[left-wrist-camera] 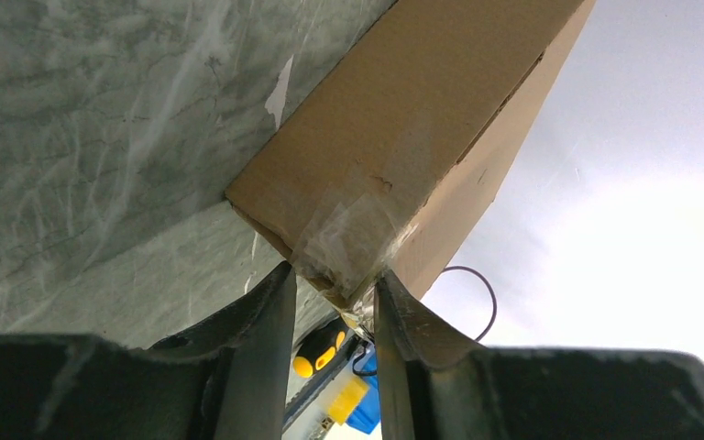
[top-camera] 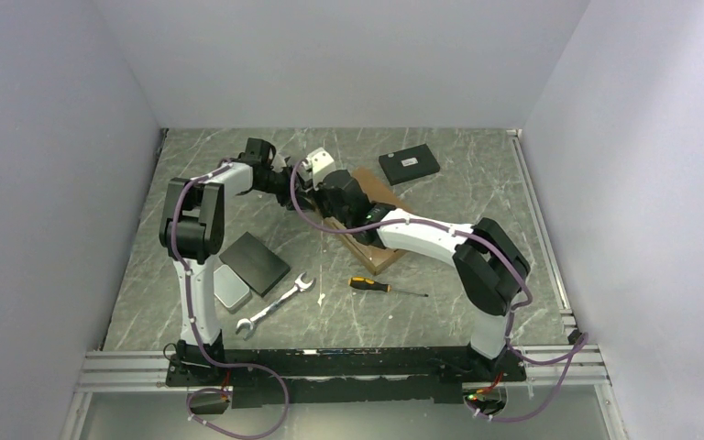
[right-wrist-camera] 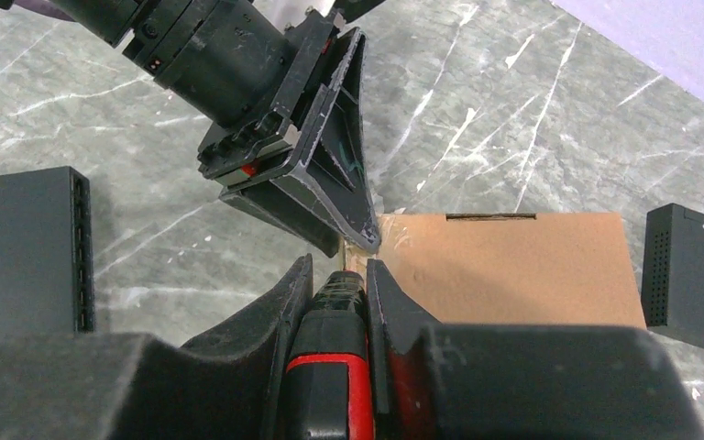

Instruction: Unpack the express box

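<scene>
The express box (top-camera: 383,258), plain brown cardboard, lies mid-table, mostly under my right arm. In the left wrist view its taped corner (left-wrist-camera: 353,243) sits between the fingers of my left gripper (left-wrist-camera: 335,275), which is shut on it. My right gripper (right-wrist-camera: 341,266) is shut on a red and black knife handle (right-wrist-camera: 330,367). The handle's front end points at the same corner of the box (right-wrist-camera: 513,270), right beside the left gripper (right-wrist-camera: 353,243). Any blade is hidden. From above, the two grippers meet at the box's far left end (top-camera: 316,194).
A small black box (top-camera: 409,165) lies beyond the carton to the right. A dark grey slab (top-camera: 255,263) and a silver tin (top-camera: 229,289) lie near the left arm. A wrench (top-camera: 275,305) and a yellow-black screwdriver (top-camera: 380,287) lie in front.
</scene>
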Robot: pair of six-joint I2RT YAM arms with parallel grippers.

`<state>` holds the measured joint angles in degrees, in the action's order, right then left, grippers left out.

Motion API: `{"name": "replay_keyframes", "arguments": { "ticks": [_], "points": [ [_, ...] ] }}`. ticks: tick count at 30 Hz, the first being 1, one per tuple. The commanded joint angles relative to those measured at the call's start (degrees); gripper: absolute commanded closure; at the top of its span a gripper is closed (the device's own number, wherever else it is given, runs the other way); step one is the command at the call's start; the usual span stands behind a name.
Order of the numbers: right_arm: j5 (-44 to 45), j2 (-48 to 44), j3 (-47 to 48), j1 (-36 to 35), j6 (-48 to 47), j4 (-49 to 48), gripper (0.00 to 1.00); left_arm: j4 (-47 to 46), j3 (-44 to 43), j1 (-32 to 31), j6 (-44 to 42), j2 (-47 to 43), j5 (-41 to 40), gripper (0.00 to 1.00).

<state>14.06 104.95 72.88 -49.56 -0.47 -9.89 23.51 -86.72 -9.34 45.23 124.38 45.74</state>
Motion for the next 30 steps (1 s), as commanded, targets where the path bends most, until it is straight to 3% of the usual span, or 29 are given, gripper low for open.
{"name": "replay_keyframes", "arguments": {
  "ticks": [1, 8, 30],
  "points": [
    [0.96, -5.54, -0.75, -1.38, 0.11, 11.09, 1.00, 1.88, 1.07, 0.55, -4.26, 5.49, -18.07, 0.69],
    [2.76, -8.96, -7.06, -2.29, 0.12, 6.09, 1.00, 0.99, 1.63, 0.55, -3.31, 5.83, -18.54, 0.69],
    [1.24, -20.75, -17.73, -2.38, 3.76, 9.17, 1.00, 2.85, -0.03, 0.95, -5.01, 6.67, -19.59, 0.70]
  ]
}}
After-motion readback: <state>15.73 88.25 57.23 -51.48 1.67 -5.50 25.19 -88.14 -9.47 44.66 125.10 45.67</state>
